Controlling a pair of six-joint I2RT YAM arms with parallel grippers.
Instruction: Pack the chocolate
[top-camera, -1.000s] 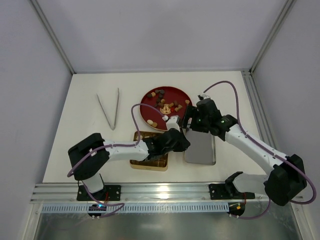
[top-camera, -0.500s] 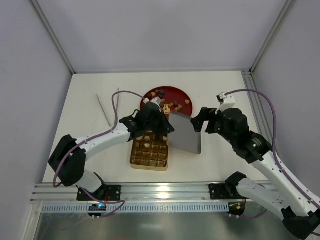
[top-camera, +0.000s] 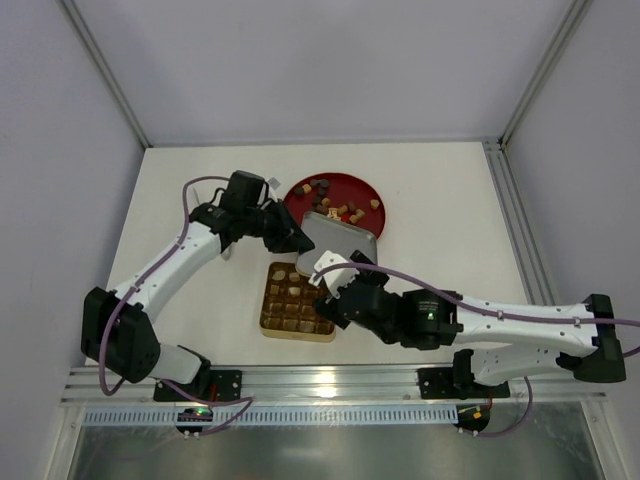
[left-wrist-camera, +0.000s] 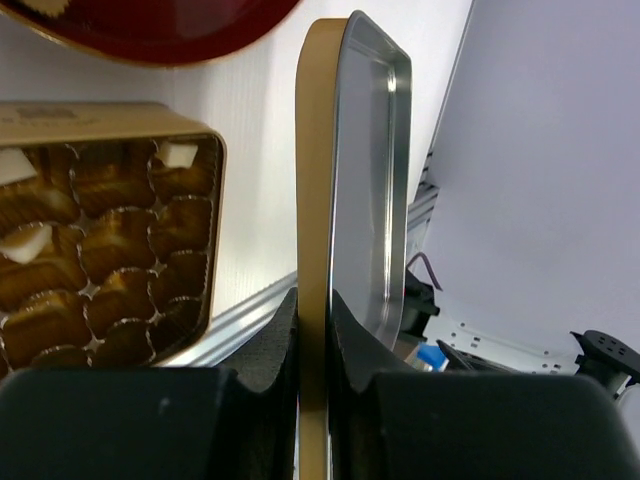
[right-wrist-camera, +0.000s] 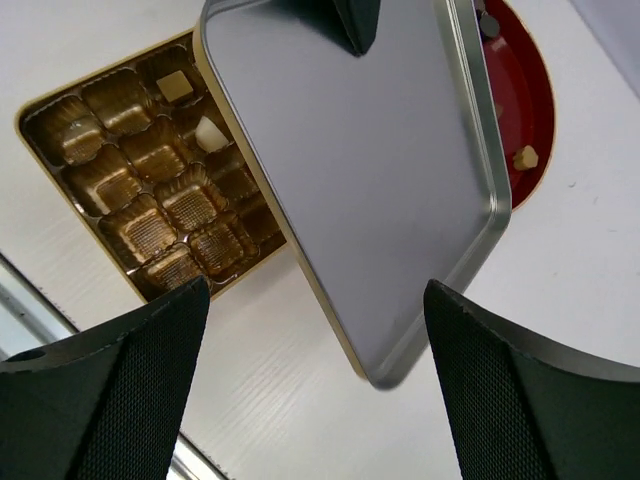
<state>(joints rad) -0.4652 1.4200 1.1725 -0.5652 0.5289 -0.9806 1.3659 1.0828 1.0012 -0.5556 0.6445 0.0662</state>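
Note:
Chocolate pieces (top-camera: 335, 208) in brown, tan and white lie on the round red plate (top-camera: 365, 188). Four more, tan (right-wrist-camera: 175, 85) and white (right-wrist-camera: 208, 130), sit in cups of the open gold box (top-camera: 290, 310). My left gripper (top-camera: 290, 237) is shut on the rim of the box's metal lid (top-camera: 345, 235), holding it tilted above the table between plate and box. The left wrist view shows that lid (left-wrist-camera: 370, 170) edge-on, clamped in the left gripper (left-wrist-camera: 313, 300). My right gripper (top-camera: 322, 285) hovers open over the box's right side, and the lid (right-wrist-camera: 350, 170) fills its view.
The red plate (right-wrist-camera: 525, 100) lies just behind the lid, with one tan piece (right-wrist-camera: 523, 157) near its rim. The right arm stretches across the front of the table from the right. The aluminium rail (top-camera: 330, 380) runs along the near edge.
The left arm lifted the lid off the table and swung it back toward the plate. The right arm drew away to the right, then swept left until its gripper was over the box.

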